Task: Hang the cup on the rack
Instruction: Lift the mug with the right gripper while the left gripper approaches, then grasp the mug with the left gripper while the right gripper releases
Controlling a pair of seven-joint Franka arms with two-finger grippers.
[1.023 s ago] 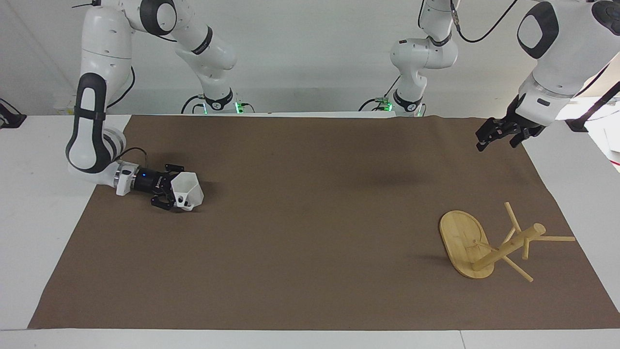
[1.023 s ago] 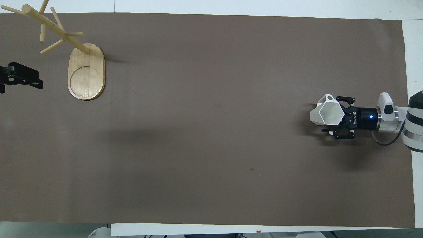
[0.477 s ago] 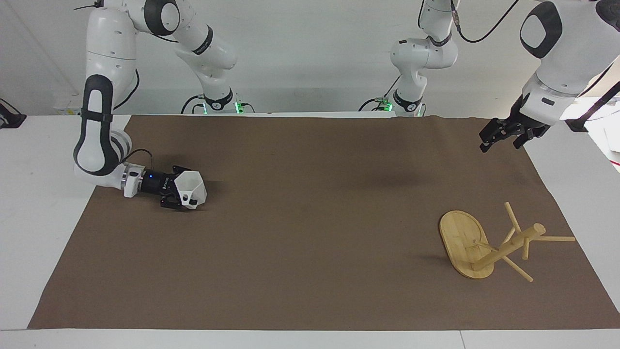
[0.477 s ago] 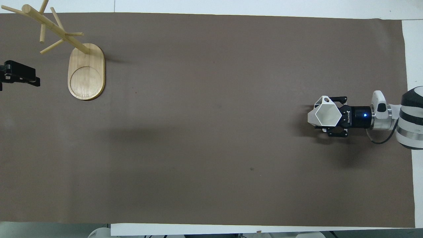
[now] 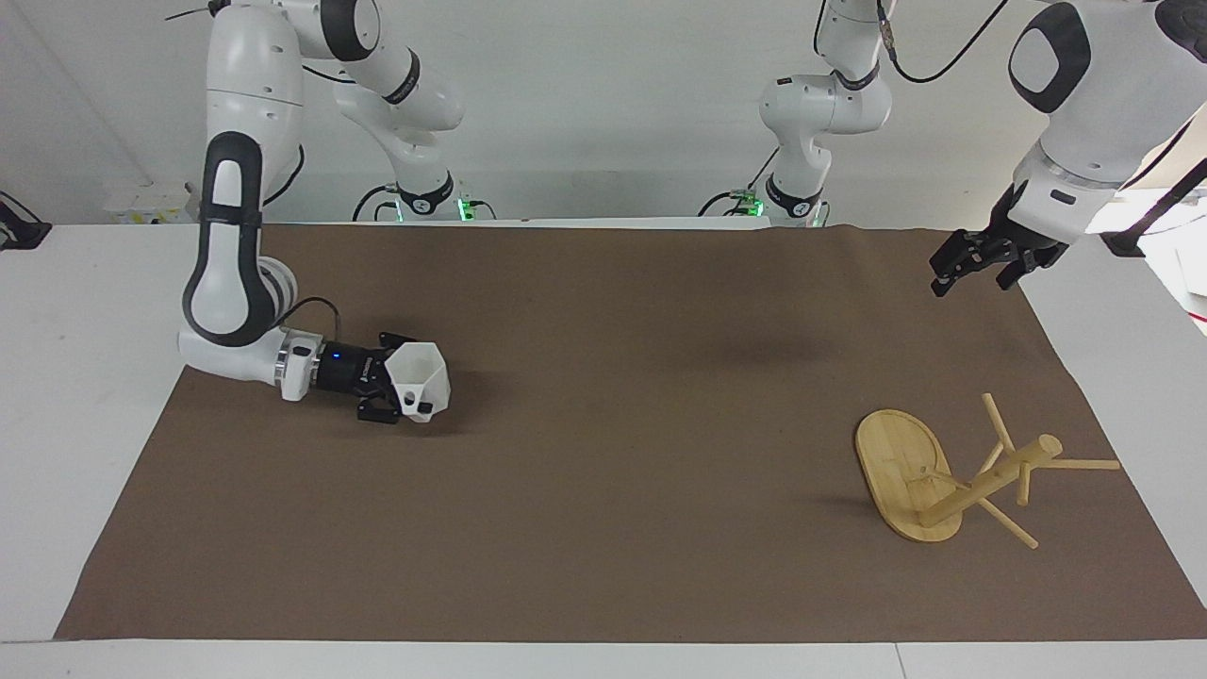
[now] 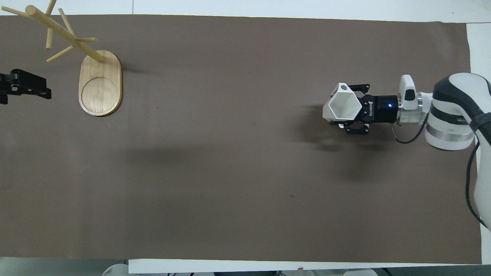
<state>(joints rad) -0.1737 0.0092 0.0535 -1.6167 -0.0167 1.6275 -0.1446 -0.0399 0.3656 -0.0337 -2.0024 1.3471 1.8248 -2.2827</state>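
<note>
The white faceted cup (image 5: 421, 375) is held by my right gripper (image 5: 394, 391), which is shut on its side, a little above the brown mat toward the right arm's end. The cup's mouth faces up and its handle with the round hole shows. It also shows in the overhead view (image 6: 342, 107), with the right gripper (image 6: 352, 111) beside it. The bamboo rack (image 5: 990, 479) stands on its oval base (image 5: 896, 457) at the left arm's end of the mat, pegs bare; it also shows in the overhead view (image 6: 100, 82). My left gripper (image 5: 948, 269) hangs in the air over the mat's edge at the left arm's end and waits (image 6: 28, 84).
The brown mat (image 5: 603, 490) covers most of the white table (image 5: 75, 377). Nothing else lies on the mat between the cup and the rack.
My right gripper has carried the cup some way toward the middle of the mat and toward the rack's end. The left gripper has hardly moved.
</note>
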